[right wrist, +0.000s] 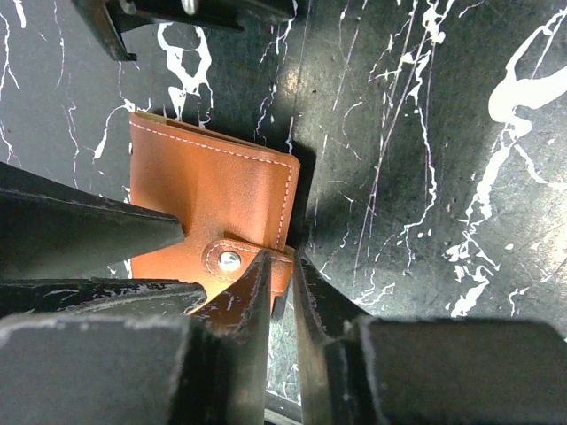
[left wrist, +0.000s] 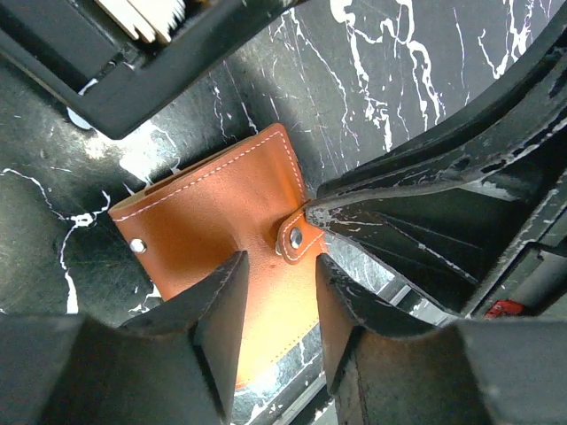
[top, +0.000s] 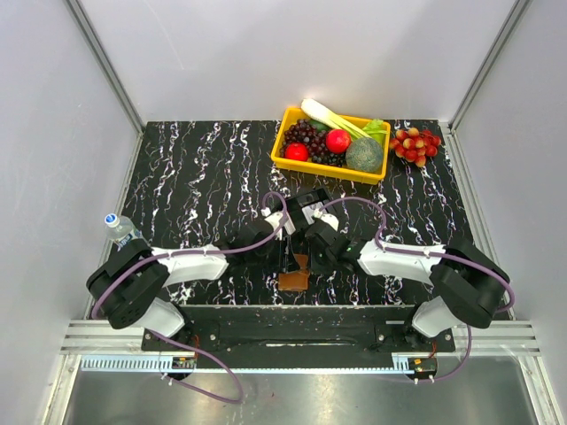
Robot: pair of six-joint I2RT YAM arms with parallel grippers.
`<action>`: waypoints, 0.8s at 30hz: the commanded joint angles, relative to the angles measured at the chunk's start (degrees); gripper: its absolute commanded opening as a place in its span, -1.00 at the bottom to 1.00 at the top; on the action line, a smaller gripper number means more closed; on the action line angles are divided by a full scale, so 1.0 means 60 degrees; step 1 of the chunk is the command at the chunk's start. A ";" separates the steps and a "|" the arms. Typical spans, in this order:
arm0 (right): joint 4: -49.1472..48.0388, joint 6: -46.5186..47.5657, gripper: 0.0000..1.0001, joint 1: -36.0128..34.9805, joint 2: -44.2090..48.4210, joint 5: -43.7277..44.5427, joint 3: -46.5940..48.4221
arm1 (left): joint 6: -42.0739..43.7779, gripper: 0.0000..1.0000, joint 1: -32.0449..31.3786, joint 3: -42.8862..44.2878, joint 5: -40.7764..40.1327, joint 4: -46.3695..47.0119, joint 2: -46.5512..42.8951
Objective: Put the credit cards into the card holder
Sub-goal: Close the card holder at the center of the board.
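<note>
A small brown leather-like folding wallet (left wrist: 221, 208) with white stitching lies flat and closed on a black tabletop veined with white (top: 195, 177), at the table's near edge. Its rounded snap tab (left wrist: 295, 237), with a metal stud, wraps over one side of it.

The right gripper (right wrist: 282, 258) comes in at the wallet's tab side. Its two black fingers are drawn almost together, and the end of the snap tab sits pinched between their tips. The left gripper (left wrist: 280, 261) hangs over the neighbouring edge of the wallet with its fingers spread apart. Brown leather shows in the gap between them, and I cannot tell whether they touch it. The two arms meet above the wallet from either side.

Just beyond the wallet's far corner stands a small black open-topped box (left wrist: 115, 80). A few pale flat pieces (left wrist: 146, 13) stick up inside it, cut off by the picture edge, so I cannot say what they are.

Well beyond the wallet, at the far side of the table, sits a yellow rectangular plastic basket (top: 280, 146) filled with fruit and vegetables. A bunch of red grapes (top: 416, 143) lies on the table just to the basket's right. Well to the wallet's left, a clear plastic water bottle with a blue cap (top: 120, 227) stands upright behind the left arm.
</note>
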State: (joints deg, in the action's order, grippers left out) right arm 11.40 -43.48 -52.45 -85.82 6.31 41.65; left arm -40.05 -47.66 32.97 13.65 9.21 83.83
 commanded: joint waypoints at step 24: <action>-0.0230 0.0143 -0.60 0.0098 0.0226 0.0120 0.0193 | -0.0004 -0.89 0.0033 0.0554 0.0494 0.0325 0.0472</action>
State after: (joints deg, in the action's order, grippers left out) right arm 10.61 -43.29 -52.42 -86.02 6.35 41.67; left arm -40.51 -47.44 34.50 16.10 9.91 86.89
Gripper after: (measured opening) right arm 0.206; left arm 0.090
